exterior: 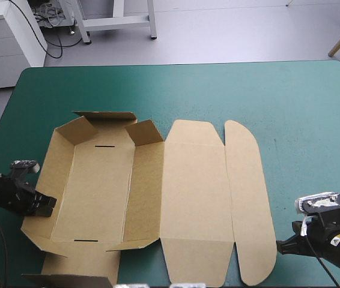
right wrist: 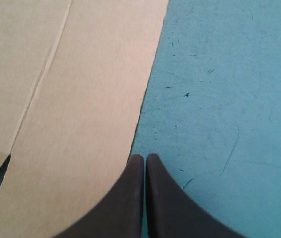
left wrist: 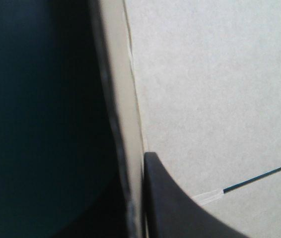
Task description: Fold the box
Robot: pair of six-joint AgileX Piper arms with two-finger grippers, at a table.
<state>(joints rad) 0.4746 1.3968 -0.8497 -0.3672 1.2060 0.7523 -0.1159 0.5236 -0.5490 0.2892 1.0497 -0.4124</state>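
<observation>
left claw [exterior: 48, 205] clamps raised left wall of box [exterior: 194, 192], outer finger hidden behind the board; right claw [right wrist: 145, 157] pinched closed, empty, over worktop [exterior: 302, 108] beside rounded flap.

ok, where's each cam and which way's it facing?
High: above and behind the robot, facing forward and down at the box; left gripper and right gripper show.
Left wrist: on the left arm, along the left gripper, shut on the box's left wall.
Right wrist: on the right arm, over the shut right gripper, at the box's right edge and teal-green cover.
Shared: the box.
</observation>
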